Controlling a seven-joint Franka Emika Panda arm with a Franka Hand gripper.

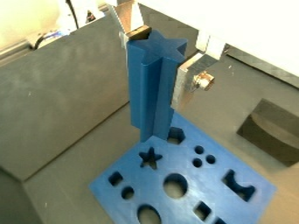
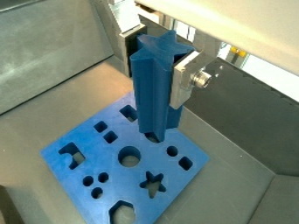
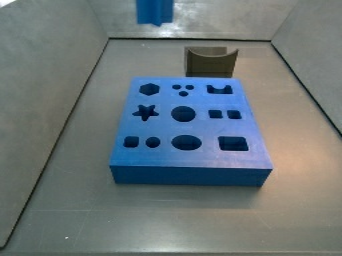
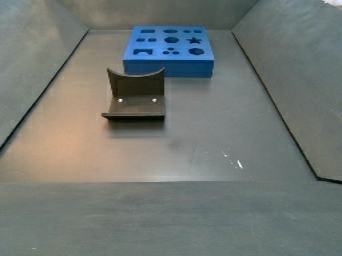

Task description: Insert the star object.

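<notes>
My gripper [image 1: 158, 52] is shut on the star object [image 1: 152, 87], a tall bright-blue ridged peg that it holds upright by the top end. Both wrist views show silver fingers [image 2: 184, 80] clamping the peg [image 2: 156, 83]. The peg hangs in the air above the flat blue board [image 1: 251, 188], apart from it. The board's star hole [image 1: 149, 157] lies near the peg's lower end and also shows in a wrist view [image 2: 152, 182]. In a side view only the peg's lower end [image 3: 155, 10] shows, high above the board [image 3: 187, 175] and its star hole [image 3: 147, 112].
A dark grey curved block [image 3: 209, 62] stands just behind the board; it also shows in a wrist view [image 1: 271, 129] and in a side view [image 4: 135, 95]. Grey walls enclose the floor. The board [image 4: 170, 67] has several other shaped holes.
</notes>
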